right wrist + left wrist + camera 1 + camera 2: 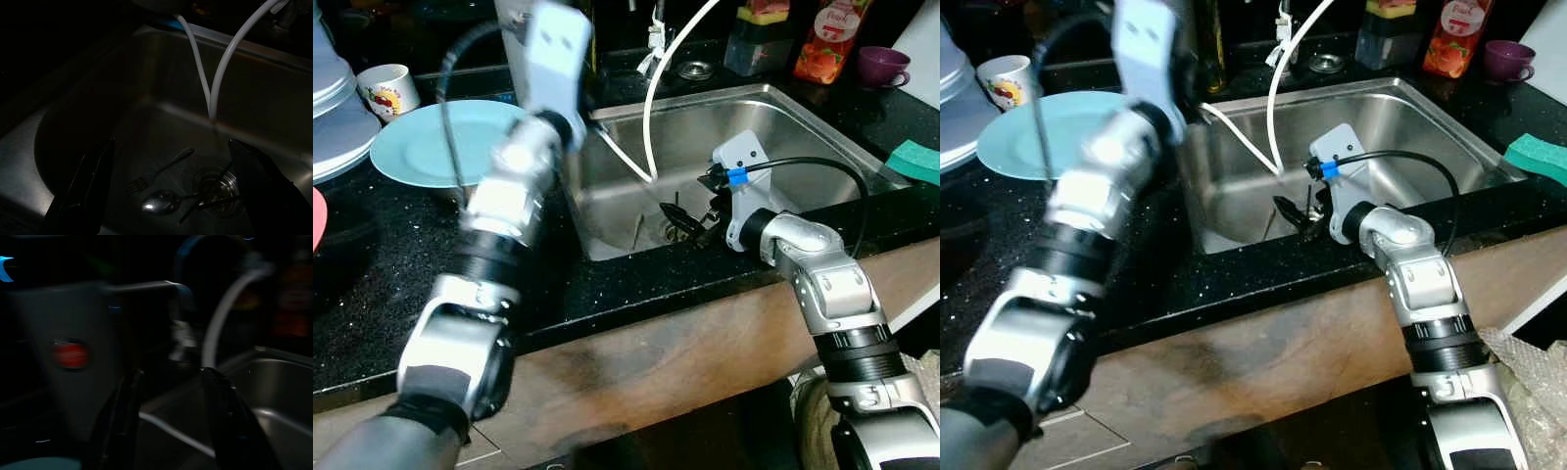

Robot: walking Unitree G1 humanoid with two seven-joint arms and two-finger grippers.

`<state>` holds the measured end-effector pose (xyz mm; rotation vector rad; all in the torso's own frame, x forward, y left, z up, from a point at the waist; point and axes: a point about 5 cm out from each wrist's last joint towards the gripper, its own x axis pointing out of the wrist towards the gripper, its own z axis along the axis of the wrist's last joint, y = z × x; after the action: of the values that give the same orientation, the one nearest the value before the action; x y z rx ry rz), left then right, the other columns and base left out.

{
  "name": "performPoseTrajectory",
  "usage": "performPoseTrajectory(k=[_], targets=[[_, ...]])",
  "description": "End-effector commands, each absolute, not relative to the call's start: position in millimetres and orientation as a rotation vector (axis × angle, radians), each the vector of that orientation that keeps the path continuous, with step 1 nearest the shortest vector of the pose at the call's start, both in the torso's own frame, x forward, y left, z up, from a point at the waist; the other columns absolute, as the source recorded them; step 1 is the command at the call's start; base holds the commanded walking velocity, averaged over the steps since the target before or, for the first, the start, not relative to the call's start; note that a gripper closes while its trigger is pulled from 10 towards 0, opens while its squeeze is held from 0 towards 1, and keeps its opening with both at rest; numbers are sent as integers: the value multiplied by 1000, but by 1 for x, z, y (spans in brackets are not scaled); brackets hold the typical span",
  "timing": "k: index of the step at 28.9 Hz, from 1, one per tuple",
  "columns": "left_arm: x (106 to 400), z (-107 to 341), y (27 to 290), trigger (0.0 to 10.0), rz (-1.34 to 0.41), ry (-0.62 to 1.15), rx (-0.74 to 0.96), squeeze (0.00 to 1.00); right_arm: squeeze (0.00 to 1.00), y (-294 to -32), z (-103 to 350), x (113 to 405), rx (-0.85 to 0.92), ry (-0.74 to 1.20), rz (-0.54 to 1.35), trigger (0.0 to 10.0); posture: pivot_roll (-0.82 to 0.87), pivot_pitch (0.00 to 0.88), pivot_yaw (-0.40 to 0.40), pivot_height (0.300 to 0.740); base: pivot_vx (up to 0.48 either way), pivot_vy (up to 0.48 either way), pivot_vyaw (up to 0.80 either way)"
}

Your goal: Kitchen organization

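Black speckled counter [636,284], wooden front edge [685,352] below it.
Two white hoses: one [651,108] arcs down from above into the sink [822,122]; the other [625,157] runs in over the sink's back left corner. They meet low at the sink's back wall.
Red juice bottle [829,39], upright, behind the sink.
Dark container [756,44] with yellow top, just left of the bottle.
Purple cup [881,66], right of the bottle.
Green sponge [915,162], on the counter right of the sink.
Round metal fitting [695,70], behind the sink.
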<state>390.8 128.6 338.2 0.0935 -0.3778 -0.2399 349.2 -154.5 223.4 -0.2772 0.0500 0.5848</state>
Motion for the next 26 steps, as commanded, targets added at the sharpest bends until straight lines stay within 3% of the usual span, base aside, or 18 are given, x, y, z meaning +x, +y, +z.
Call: performPoseTrajectory(k=[1, 9, 19, 20, 26], targets=[[390, 346, 144, 10000, -180, -372, 93, 1000, 0, -153, 224, 349, -268, 49, 598, 10000, 27, 68, 3, 740, 0, 0, 0], [380, 337, 202, 10000, 36, -294, 208, 1000, 0, -148, 227, 349, -260, 40, 626, 10000, 28, 73, -8, 740, 0, 0, 0], [369, 320, 257, 10000, 261, -117, 83, 1000, 0, -148, 227, 349, -268, 42, 645, 10000, 30, 77, -16, 740, 0, 0, 0], [367, 314, 264, 10000, 280, -76, 63, 4, 0, -148, 227, 349, -270, 42, 648, 10000, 31, 78, -17, 740, 0, 0, 0], [362, 301, 272, 10000, 287, -29, -131, 0, 0, -147, 227, 348, -275, 41, 657, 10000, 32, 79, -20, 740, 0, 0, 0]])
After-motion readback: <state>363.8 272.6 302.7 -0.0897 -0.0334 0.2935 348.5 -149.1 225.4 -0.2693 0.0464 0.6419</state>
